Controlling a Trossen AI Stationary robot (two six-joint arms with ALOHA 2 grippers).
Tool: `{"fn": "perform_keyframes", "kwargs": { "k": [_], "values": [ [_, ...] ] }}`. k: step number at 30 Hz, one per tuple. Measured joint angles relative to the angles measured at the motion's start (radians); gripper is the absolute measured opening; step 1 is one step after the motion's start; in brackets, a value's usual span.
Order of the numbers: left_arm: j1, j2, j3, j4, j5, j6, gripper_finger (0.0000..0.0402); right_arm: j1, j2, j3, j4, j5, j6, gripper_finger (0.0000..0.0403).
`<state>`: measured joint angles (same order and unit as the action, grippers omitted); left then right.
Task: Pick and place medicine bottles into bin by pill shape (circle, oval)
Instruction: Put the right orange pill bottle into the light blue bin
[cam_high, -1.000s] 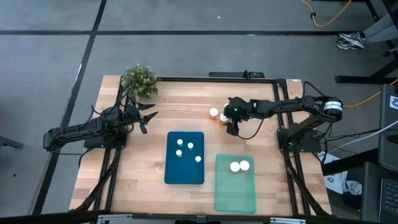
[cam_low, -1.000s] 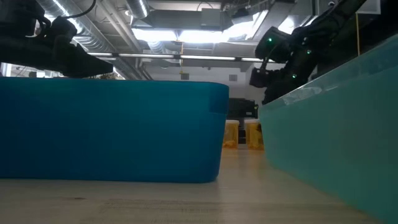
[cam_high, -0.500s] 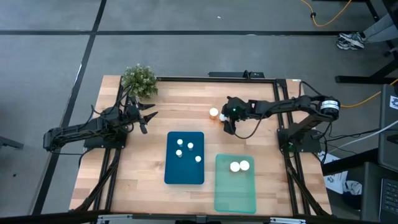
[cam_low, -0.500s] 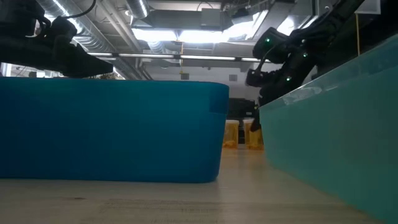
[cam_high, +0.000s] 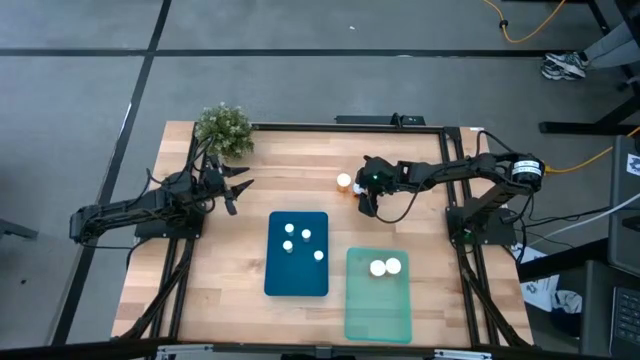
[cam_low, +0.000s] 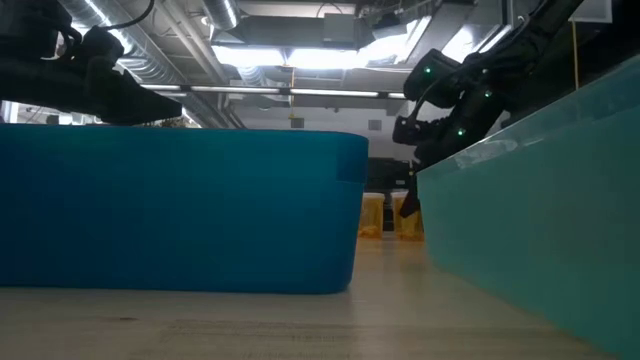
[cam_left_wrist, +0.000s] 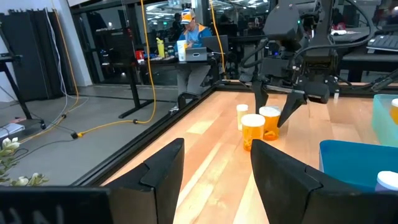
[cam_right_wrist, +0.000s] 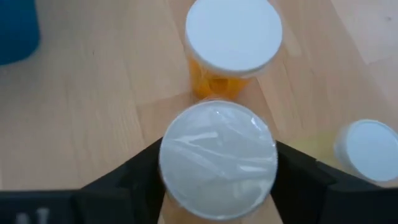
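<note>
Now right pincer (cam_right_wrist: 217, 171) fingers flanking a white-capped bottle (cam_right_wrist: 218, 160), touching

A small green potted plant (cam_high: 223, 129) stands at the far left corner of the wooden desk (cam_high: 290, 180). Beyond the desk, a person (cam_left_wrist: 189, 38) sits working at a laptop (cam_left_wrist: 204, 45).
</note>
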<state>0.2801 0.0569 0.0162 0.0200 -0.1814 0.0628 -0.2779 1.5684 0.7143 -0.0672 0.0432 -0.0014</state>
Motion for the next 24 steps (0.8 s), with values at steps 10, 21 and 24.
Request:
{"fn": "perform_keyframes", "kwargs": {
  "k": [10, 21, 24],
  "values": [
    [0.0, 0.0, 0.0, 0.0, 0.0, 0.0, 0.0177, 0.009, -0.046, 0.018, -0.105, 0.001, 0.073, 0.0194],
    [0.0, 0.0, 0.0, 0.0, 0.0, 0.0, 0.0177, 0.151, -0.252, 0.095, -0.261, -0.023, 0.158, 0.0195],
    [0.0, 0.0, 0.0, 0.0, 0.0, 0.0, 0.0177, 0.223, -0.305, 0.102, -0.274, -0.028, 0.188, 0.0195]
  ]
}}
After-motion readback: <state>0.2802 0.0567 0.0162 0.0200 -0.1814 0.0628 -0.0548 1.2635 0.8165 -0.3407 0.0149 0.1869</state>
